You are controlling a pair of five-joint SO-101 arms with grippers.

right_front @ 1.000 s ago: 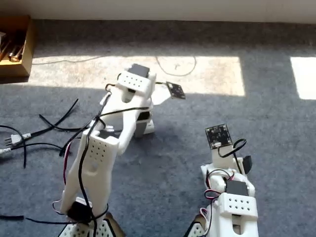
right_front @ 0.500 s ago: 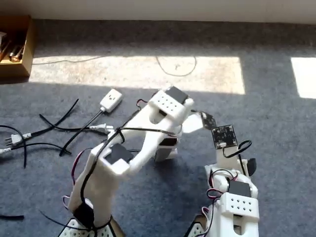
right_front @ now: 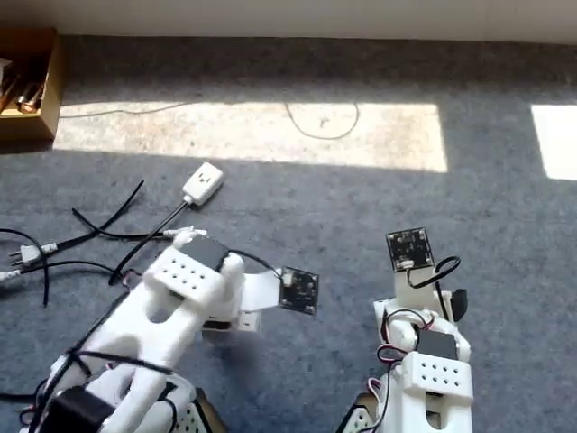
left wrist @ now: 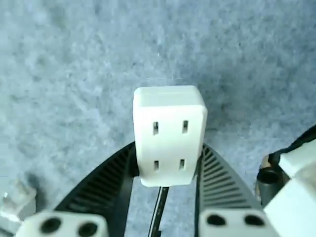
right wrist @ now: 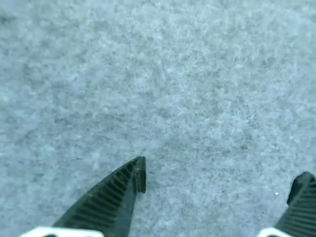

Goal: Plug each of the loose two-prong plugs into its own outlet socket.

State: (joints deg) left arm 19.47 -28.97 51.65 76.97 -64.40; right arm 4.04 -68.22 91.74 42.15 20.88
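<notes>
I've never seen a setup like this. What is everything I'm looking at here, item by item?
Carpet: one, grey-blue, under everything.
Floor socket: one, white, on the carpet left of centre, black cord attached.
Gripped socket: one, white, between black fingers in the left wrist view.
Plugs: two, pale, on the carpet; one near the floor socket, one at the left edge.
Black cables: several, left side.
Thin cable: one, looped on the sunlit patch.
Wooden box: one, brown, far left corner.
Left gripper: one, closed on that socket.
Right gripper: one, open over bare carpet.
Arms: two, white, near edge; left, right.
</notes>
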